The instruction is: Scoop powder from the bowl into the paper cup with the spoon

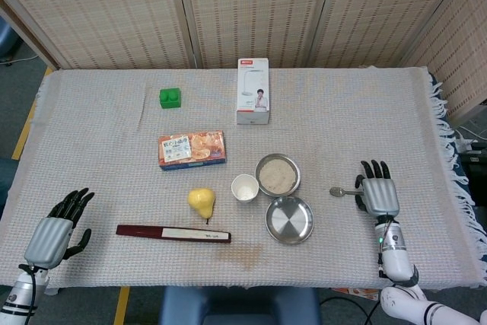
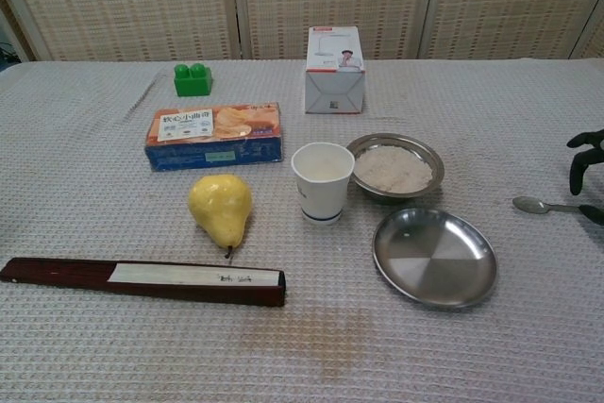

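Head view showed the task barely started: the right robot hand (image 1: 378,193) lay over the handle of the small metal spoon (image 1: 340,192), spoon bowl poking out to its left, flat on the cloth-covered counter (image 1: 99,150). Couldn't tell whether the fingers had closed on the handle or only rested on it. The left robot hand (image 1: 59,227) sat at the near left corner, released, fingers apart, holding nothing.

Containers: the round steel bowl (image 2: 429,159) held pale powder, looked full and undisturbed. The white paper cup (image 2: 322,181) stood upright, touching or just beside it; no powder visible inside. The shallow steel plate (image 2: 434,257) was bare.

Left to do: lift, scoop, pour.
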`<state>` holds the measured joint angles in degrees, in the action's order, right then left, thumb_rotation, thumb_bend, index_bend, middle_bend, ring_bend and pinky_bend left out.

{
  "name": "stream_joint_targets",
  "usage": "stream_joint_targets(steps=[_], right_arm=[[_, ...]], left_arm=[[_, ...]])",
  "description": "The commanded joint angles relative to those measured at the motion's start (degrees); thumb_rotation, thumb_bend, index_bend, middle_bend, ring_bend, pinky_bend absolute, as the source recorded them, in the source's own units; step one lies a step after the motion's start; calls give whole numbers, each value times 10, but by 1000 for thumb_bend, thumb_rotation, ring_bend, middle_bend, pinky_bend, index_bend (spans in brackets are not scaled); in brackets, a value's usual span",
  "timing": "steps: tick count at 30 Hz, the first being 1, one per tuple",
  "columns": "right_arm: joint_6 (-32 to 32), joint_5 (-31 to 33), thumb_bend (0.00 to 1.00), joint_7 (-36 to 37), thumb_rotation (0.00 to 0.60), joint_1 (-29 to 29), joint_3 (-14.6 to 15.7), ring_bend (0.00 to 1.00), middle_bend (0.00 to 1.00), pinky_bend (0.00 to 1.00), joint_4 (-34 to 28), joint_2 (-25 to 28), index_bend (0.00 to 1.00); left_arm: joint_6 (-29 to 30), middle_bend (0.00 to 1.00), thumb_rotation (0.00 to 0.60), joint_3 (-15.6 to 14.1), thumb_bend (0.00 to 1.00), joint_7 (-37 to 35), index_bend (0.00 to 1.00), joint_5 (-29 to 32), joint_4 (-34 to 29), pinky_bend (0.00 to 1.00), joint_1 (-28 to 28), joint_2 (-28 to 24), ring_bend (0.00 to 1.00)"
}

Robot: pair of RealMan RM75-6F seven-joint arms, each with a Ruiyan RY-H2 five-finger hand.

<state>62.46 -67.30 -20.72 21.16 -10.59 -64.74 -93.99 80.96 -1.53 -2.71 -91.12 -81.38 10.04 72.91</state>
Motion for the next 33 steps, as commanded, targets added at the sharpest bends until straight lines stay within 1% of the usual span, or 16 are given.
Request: stream_joint_targets(steps=[1, 12, 33], right_arm=[[-6, 2, 297, 2, 600, 4, 2, 0, 108, 0, 8, -5, 486], [-16, 5, 297, 3, 600, 15, 6, 0, 113, 0, 22, -17, 505], [-18, 11, 297, 6, 600, 19, 11, 0, 139, 0, 28, -19, 546]], left_arm=[[-1, 0, 600, -1, 468, 0, 0, 0, 0, 183, 0, 0, 0], [-1, 0, 600, -1, 468, -2, 0, 0, 0, 183, 1, -1, 0], [-6, 0, 600, -2, 468, -2, 0, 1, 1, 183, 3, 0, 0]])
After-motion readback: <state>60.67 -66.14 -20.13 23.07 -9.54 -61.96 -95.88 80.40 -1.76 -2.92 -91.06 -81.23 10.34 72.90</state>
